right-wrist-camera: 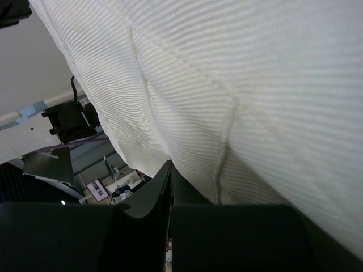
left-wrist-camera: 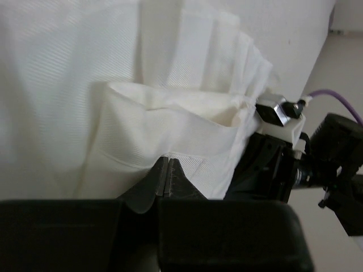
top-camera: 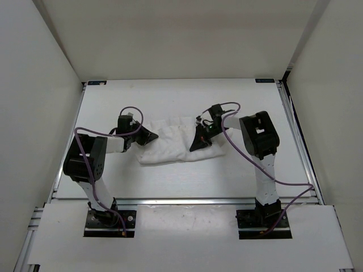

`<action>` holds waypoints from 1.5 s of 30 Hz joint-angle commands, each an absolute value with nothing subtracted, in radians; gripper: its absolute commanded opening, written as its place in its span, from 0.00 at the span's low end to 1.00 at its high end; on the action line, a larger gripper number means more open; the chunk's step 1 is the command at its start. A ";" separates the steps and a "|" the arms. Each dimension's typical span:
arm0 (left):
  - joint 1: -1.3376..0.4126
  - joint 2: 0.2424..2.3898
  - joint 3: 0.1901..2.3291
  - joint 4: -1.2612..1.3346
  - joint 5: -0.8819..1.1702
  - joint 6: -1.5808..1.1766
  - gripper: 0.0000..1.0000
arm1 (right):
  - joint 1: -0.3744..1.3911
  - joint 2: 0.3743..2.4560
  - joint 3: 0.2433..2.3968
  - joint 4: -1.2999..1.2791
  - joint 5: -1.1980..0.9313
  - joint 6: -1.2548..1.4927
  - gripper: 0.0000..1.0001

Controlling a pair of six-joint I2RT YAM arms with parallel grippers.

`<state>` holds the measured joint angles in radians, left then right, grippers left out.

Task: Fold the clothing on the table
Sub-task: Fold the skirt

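Top view placed the clothing (top-camera: 170,144) at the centre of the desk (top-camera: 170,96), with the left gripper (top-camera: 151,136) at its 9 o'clock edge and the right gripper (top-camera: 198,145) toward 3 o'clock. The wrist views confirmed both jaws closed, each pinching a fabric edge.

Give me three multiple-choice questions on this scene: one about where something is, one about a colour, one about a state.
1. Where does the wrinkly white fabric garment lie?
A. middle of the matte white table, between the arms
B. far left corner
C. hanging off the near edge

2. What colour are the arms' cables?
A. yellow
B. purple
C. green

3. How is the right gripper?
A. wide open
B. holding a cable
C. shut on the garment

Answers:
1 A: the top view shows it between both arms.
2 B: purple loops run along each arm.
3 C: its wrist view shows the fingers meeting at the fabric's edge.
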<state>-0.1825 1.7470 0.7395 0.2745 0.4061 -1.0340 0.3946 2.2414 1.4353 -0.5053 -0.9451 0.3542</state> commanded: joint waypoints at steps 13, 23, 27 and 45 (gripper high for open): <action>-0.123 1.734 0.807 0.175 0.182 -0.902 0.00 | 0.331 2.149 1.396 -0.554 -0.963 0.296 0.00; -0.084 1.394 0.750 0.126 0.345 -0.969 0.00 | 0.207 1.858 1.335 -0.598 -0.784 0.322 0.49; -0.191 1.350 0.692 0.120 0.313 -0.968 0.00 | 0.144 1.780 1.266 -0.684 -0.663 0.272 0.57; -0.232 1.485 0.638 -0.071 0.138 -0.758 0.00 | 0.113 1.720 0.937 -0.416 -0.546 0.402 0.65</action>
<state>-0.2214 1.4784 0.6140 -0.0315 0.1802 -0.8162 0.0998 1.6939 0.9134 -0.5186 -0.5476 0.3618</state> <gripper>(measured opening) 0.045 0.655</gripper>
